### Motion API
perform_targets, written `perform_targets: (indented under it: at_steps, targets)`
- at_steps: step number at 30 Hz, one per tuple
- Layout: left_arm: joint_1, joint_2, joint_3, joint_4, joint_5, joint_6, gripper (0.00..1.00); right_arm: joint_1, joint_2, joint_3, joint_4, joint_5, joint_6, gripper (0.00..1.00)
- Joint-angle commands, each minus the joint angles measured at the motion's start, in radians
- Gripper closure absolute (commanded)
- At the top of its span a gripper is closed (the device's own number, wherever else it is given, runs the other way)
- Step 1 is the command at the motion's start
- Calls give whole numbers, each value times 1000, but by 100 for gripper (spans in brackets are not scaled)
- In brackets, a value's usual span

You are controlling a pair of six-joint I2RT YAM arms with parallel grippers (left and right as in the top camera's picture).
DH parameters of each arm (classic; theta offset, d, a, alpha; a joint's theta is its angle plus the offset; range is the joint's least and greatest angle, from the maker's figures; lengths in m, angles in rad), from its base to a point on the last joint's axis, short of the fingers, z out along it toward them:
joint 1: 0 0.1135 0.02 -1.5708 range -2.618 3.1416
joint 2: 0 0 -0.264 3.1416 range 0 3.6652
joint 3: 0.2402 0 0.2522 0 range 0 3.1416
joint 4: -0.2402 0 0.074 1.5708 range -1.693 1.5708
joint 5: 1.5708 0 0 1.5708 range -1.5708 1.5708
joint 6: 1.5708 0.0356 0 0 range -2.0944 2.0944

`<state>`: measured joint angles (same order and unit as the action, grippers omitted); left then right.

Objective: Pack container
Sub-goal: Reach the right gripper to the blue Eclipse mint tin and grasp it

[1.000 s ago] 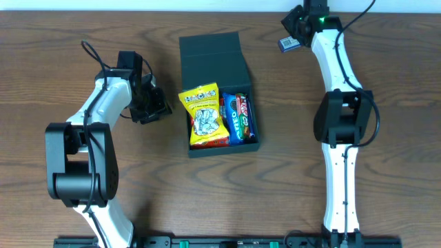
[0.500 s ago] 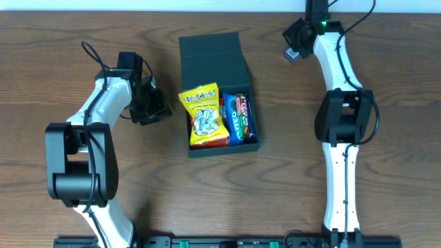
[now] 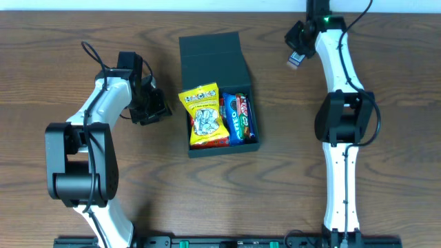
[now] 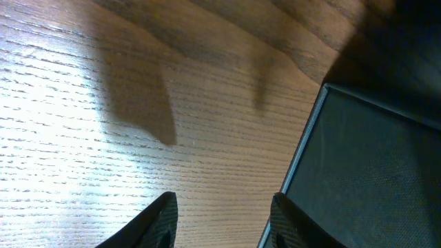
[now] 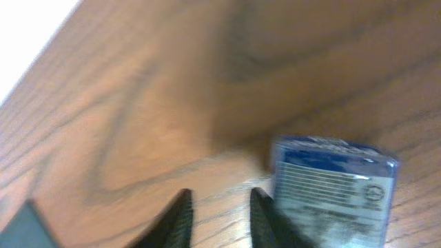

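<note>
Container open, a pincer on either side of it.

I see the container (image 3: 210, 58) with its lid flap thrown back away from me, and a yellow snack packet (image 3: 202, 117) and a blue Oreo packet (image 3: 232, 118) lying side by side inside it. My left gripper (image 3: 153, 107) sits just to the container's left, its fingers (image 4: 164, 219) moderately parted with only bare wood between them, gripping nothing. My right gripper (image 5: 219, 213) hangs off beyond the container's far right corner, jaws drawn to a narrow gap with wood showing through. A small blue packet (image 5: 334, 186) lies hard against the outer side of one finger. The view is blurred, but I can tell that it is not held.
</note>
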<state>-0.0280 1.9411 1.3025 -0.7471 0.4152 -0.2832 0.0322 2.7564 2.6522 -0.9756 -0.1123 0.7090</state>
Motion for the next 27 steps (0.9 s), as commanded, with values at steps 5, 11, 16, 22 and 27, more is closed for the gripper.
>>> perform_targets:
  at_steps: [5, 11, 16, 22, 27]
  targets:
    - [3, -11, 3, 13, -7, 15, 55, 10, -171, 81, -34, 51, -171, 1]
    - [3, -11, 3, 24, -6, 14, 55, -6, -171, 81, -185, 69, -167, 1]
    - [3, -11, 3, 26, -6, 14, 54, -6, -169, 80, -234, 90, -167, 4]
    - [3, -11, 3, 26, -7, 14, 54, -1, -169, 16, -251, 147, -143, 12]
    - [3, -11, 3, 26, -6, 15, 54, -1, -168, -72, -223, 149, -132, 11]
